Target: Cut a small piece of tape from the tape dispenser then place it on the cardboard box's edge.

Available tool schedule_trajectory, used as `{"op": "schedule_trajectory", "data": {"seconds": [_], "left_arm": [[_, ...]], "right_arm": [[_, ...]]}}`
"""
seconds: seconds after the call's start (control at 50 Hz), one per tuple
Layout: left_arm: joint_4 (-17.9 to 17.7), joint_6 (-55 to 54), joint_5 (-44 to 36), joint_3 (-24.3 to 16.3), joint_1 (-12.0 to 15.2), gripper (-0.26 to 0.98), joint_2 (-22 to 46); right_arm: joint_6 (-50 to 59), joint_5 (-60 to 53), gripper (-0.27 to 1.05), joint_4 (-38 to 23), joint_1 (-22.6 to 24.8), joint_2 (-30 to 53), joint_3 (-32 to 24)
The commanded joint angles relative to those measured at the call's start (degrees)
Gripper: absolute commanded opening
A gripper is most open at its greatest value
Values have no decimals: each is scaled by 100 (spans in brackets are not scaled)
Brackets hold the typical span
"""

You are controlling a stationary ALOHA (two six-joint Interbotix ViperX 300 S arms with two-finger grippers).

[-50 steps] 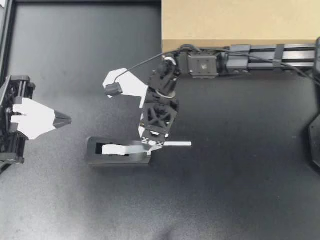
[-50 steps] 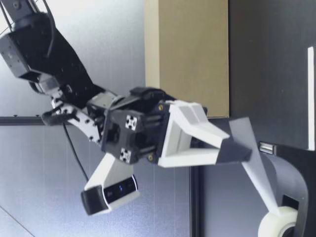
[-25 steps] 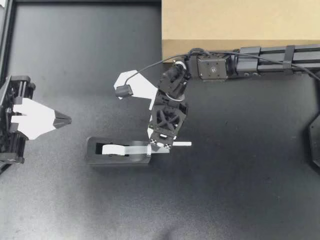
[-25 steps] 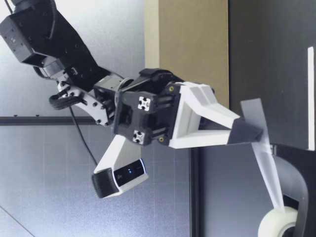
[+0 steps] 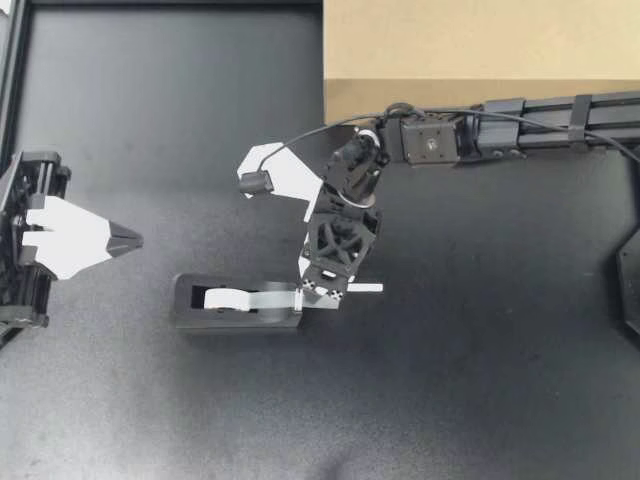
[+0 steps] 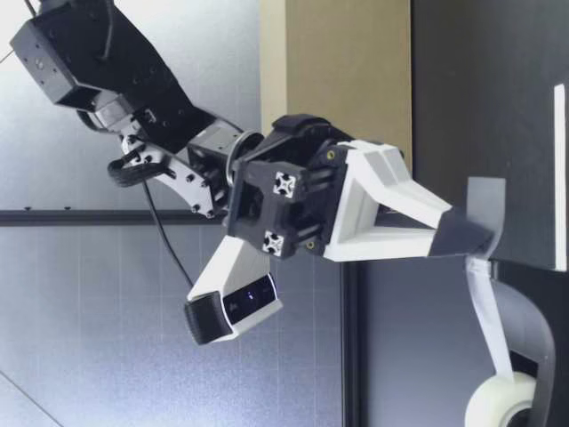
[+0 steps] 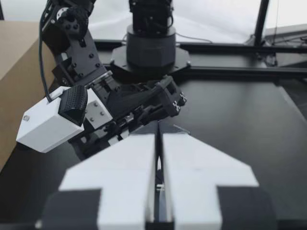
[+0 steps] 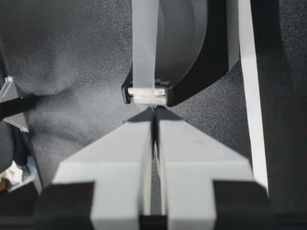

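The black tape dispenser (image 5: 235, 302) lies mid-table with its white roll (image 5: 222, 298) showing. My right gripper (image 5: 318, 293) hangs at the dispenser's cutter end, shut on the free end of the tape strip (image 6: 484, 294). In the right wrist view the strip (image 8: 145, 48) runs from the roll over the cutter (image 8: 144, 93) into the pinched fingertips of my right gripper (image 8: 153, 112). In the low view my right gripper (image 6: 480, 240) is tilted down just above the dispenser (image 6: 542, 302). My left gripper (image 5: 130, 240) rests shut and empty at the table's left side. The cardboard box (image 5: 480, 45) stands at the back.
A thin white strip (image 5: 368, 288) lies flat on the table just right of the dispenser. My right arm's boom (image 5: 540, 125) runs along the box's front edge. A black fixture (image 5: 630, 280) sits at the right edge. Dark table surface (image 5: 450, 400) spreads around the dispenser.
My right gripper has moved a little rightward and sunk toward the dispenser's cutter, keeping the tape pinched; the strip now runs flatter. My left arm has stayed still.
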Motion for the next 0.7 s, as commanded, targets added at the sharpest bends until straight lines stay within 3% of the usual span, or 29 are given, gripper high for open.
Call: {"op": "schedule_trajectory", "data": {"seconds": [0.0, 0.36, 0.68], "left_arm": [[0, 0, -35, -62, -18, -14, 18], [0, 0, -26, -44, -9, -14, 26], [-114, 0, -44, -237, -9, -14, 501]], "right_arm": [[-18, -44, -3, -18, -18, -114, 0], [-70, -272, -3, -18, -18, -44, 185], [26, -501, -5, -545, -9, -1125, 185]]}}
